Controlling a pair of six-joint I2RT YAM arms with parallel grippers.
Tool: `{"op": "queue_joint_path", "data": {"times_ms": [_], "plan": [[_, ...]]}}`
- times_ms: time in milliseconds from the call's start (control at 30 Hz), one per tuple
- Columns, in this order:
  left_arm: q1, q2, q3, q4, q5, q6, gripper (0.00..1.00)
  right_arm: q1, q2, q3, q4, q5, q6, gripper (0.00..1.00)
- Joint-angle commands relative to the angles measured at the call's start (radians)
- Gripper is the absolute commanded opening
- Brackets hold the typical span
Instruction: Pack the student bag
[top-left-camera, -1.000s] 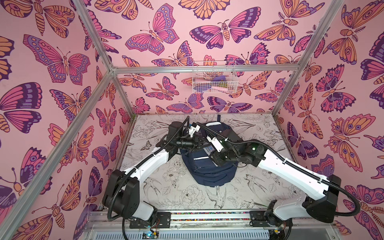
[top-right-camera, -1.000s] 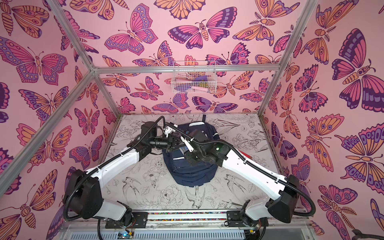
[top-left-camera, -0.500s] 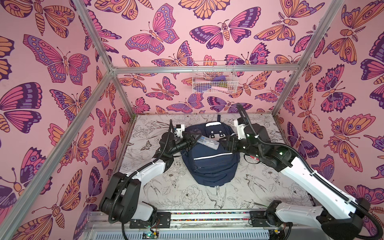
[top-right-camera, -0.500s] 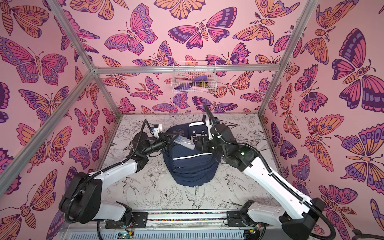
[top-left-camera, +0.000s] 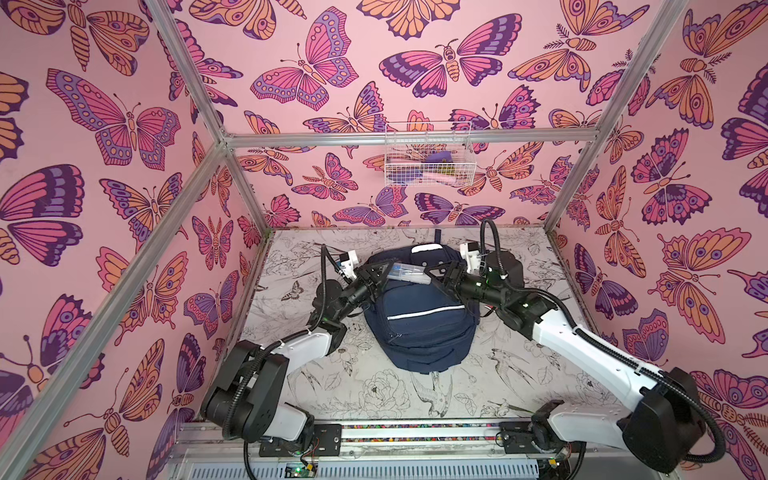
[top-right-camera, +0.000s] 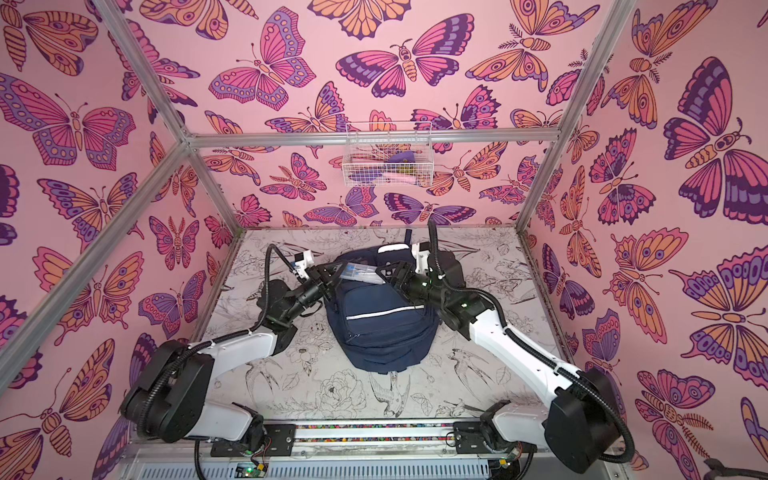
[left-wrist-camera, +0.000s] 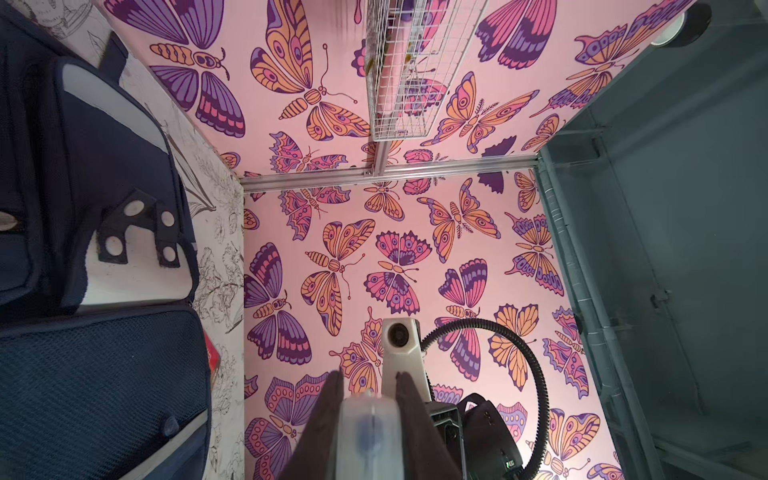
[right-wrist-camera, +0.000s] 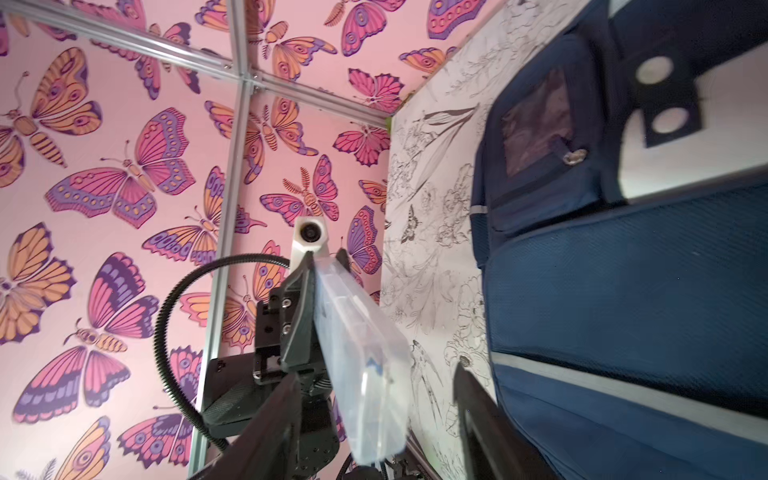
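The student bag (top-left-camera: 419, 328) (top-right-camera: 382, 328) lies flat mid-table, navy with a white stripe; it also shows in the wrist views (left-wrist-camera: 83, 374) (right-wrist-camera: 623, 291). A clear plastic case (top-left-camera: 409, 273) (top-right-camera: 360, 274) hangs level above the bag's upper part. My left gripper (top-left-camera: 380, 274) (top-right-camera: 332, 276) (left-wrist-camera: 369, 390) is shut on one end of the case (left-wrist-camera: 370, 432). My right gripper (top-left-camera: 440, 278) (top-right-camera: 388, 272) (right-wrist-camera: 374, 382) faces it from the right and is open. The case's free end (right-wrist-camera: 361, 345) sits between its fingers with gaps on both sides.
A white wire basket (top-left-camera: 428, 156) (top-right-camera: 388, 158) with a few items hangs on the back wall. A small red thing (left-wrist-camera: 212, 357) peeks out beside the bag. Pink butterfly walls enclose the table.
My right gripper moved toward the back of the table and slightly up, and now stands open round the case's free end. My left gripper kept hold of the case.
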Motion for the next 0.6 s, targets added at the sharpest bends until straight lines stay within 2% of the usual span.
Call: {"op": "queue_joint_path", "data": {"times_ms": [0,100,300,367,500,567], "plan": [[-0.005,0.001,-0.014,0.121,-0.027,-0.018,0.06,-0.003,0.038,0.025,0.193,-0.083,0.099,0.52],[-0.005,0.003,-0.019,0.13,-0.031,-0.019,0.06,-0.003,0.075,0.038,0.242,-0.116,0.128,0.43],[-0.005,0.014,-0.031,0.151,-0.038,-0.022,0.06,-0.003,0.08,0.05,0.231,-0.11,0.118,0.27],[-0.004,0.015,-0.034,0.15,-0.036,-0.02,0.11,-0.004,0.075,0.056,0.211,-0.109,0.106,0.22],[-0.005,0.012,-0.045,0.144,-0.042,-0.014,0.31,-0.008,0.065,0.061,0.185,-0.104,0.09,0.08],[-0.004,0.008,-0.046,0.126,-0.039,-0.007,0.4,-0.015,0.058,0.059,0.173,-0.102,0.086,0.05]]}}
